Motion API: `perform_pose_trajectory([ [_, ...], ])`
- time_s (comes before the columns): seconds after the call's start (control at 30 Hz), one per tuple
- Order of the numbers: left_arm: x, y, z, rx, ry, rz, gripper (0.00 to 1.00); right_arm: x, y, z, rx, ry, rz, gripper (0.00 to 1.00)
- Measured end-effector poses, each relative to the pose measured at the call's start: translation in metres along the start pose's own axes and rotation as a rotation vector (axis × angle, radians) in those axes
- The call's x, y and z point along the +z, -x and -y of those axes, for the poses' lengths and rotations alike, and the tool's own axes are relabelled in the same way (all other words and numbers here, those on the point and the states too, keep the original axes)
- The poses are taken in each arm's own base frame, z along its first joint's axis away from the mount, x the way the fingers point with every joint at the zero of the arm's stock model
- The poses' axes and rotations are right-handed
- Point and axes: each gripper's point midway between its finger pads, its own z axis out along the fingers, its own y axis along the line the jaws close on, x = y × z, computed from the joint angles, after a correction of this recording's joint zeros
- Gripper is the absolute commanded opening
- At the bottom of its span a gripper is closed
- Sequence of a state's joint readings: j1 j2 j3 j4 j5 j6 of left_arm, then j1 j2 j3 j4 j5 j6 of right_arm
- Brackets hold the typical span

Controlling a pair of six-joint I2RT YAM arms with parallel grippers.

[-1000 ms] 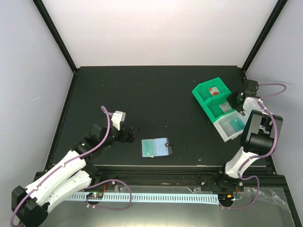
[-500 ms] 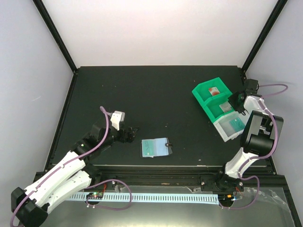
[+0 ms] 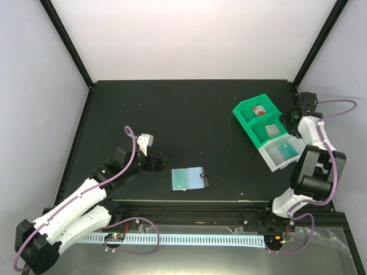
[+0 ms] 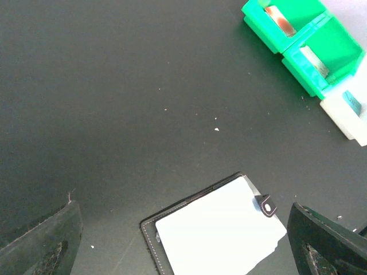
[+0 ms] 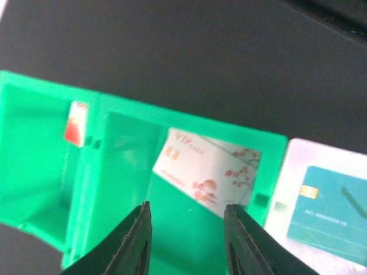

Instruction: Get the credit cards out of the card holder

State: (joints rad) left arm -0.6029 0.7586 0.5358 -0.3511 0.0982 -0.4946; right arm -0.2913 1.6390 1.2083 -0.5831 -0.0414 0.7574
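Observation:
The card holder lies unfolded near the table's front, pale inside up, with a teal credit card on its left half. In the left wrist view the card holder and its black clasp tab sit between my wide-open fingers. My left gripper hovers just left of it, open and empty. My right gripper stands open over the middle green bin, where a white card with red blossoms lies free of the fingers. A red card rests in the far bin and a teal card in the clear one.
A row of bins stands at the right: two green bins and a clear bin. The right arm's elbow rises close to the table's right edge. Black frame posts stand at the back corners.
My right gripper has opened, leaving the white card in the middle green bin, and has drawn back slightly toward the right. The left arm has stayed nearly still.

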Motion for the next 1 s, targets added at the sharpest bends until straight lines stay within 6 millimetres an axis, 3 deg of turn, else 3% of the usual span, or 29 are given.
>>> perform_pose_trajectory([
  [0.17, 0.005, 0.000, 0.007, -0.017, -0.020, -0.046, 0.99, -0.026, -0.013, -0.031, -0.121, 0.108, -0.001, 0.36],
  [0.3, 0.003, -0.002, 0.018, -0.018, -0.081, -0.067, 0.99, -0.050, -0.042, -0.060, -0.226, 0.258, -0.040, 0.34],
  [0.43, -0.001, 0.000, 0.028, -0.025, -0.132, -0.064, 0.96, -0.069, -0.088, -0.079, -0.328, 0.415, -0.114, 0.34],
  [0.67, -0.001, -0.008, 0.035, -0.059, -0.181, -0.098, 0.91, -0.100, -0.180, -0.087, -0.518, 0.598, -0.244, 0.34],
  [0.8, 0.008, -0.028, 0.032, -0.085, -0.198, -0.158, 0.87, -0.117, -0.237, -0.085, -0.619, 0.683, -0.329, 0.34],
  [1.0, 0.027, -0.071, 0.021, -0.169, -0.226, -0.267, 0.83, -0.124, -0.314, -0.073, -0.724, 0.732, -0.479, 0.34],
])
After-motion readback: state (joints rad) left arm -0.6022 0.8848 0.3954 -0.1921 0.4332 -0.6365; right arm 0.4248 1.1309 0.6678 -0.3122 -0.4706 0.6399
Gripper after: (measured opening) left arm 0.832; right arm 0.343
